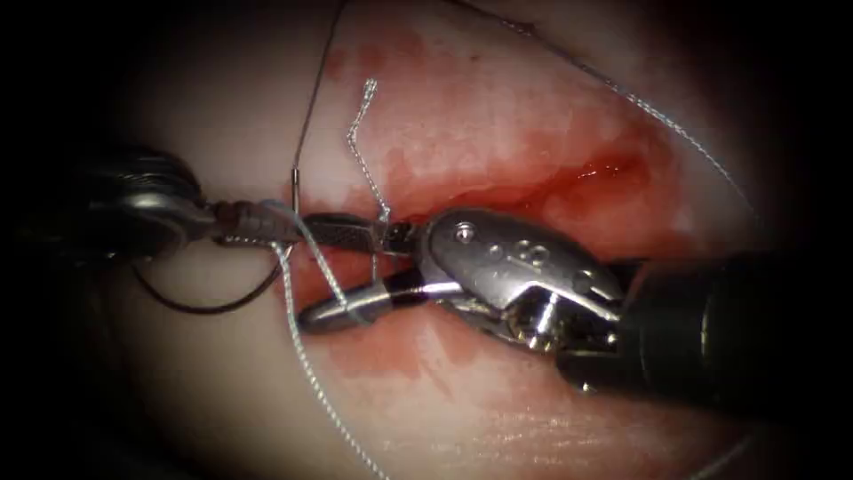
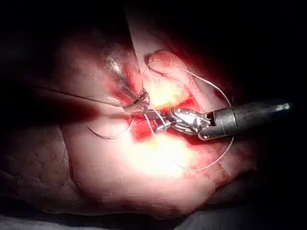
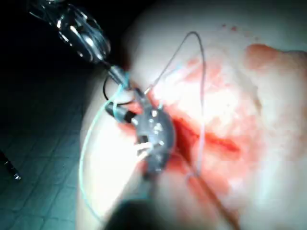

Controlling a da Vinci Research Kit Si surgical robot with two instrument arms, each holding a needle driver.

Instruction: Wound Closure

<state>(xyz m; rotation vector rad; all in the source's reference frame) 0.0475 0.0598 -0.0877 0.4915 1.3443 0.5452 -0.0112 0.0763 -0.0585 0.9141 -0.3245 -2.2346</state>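
Our right tool has its jaws spread at the left end of the cut, thread draped over the lower jaw; our left tool pinches the thread, we judge to keep it taut; the needle hangs below it, outside the tissue, left of the cut.

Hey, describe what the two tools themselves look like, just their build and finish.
The right tool has a shiny silver wrist housing with small round pins and a screw, on a thick black shaft; its claw is slim, dark metal with a polished lower finger. The left tool has a dark rounded metal body narrowing to a ribbed neck and a thin, dark, textured claw.
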